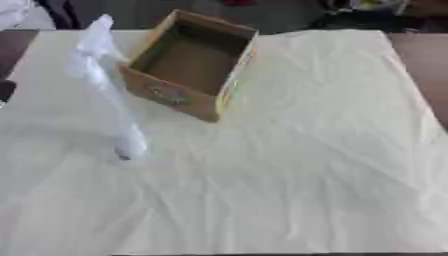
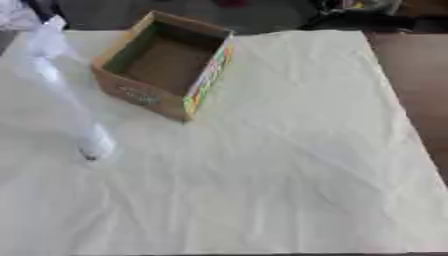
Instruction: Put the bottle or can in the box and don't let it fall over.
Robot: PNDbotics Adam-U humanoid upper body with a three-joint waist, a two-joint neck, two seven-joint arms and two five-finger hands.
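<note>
A wrinkled pale cloth (image 1: 289,165) covers the desk (image 1: 420,60) across the lower frame. A clear, blurred bottle (image 1: 109,90) stands tilted at centre left, just beside the open cardboard box (image 1: 188,62) at upper centre. Only a black fingertip shows, at the left edge of the left eye view.

Cardboard box (image 1: 188,65): open-topped, upright, far left-centre of the table, turned at an angle; interior bare, open to entry from above. Walls block entry from the sides.

Clear plastic bottle (image 1: 109,95): tall, pale, standing just left of the box, close to its near-left wall; narrow gap between the two. Obstacle to any reach toward the box from the left.

Cream cloth (image 1: 297,165): wrinkled, covering the table; centre, near edge and whole right side unobstructed. Open passage to the box from the right and the front.
</note>
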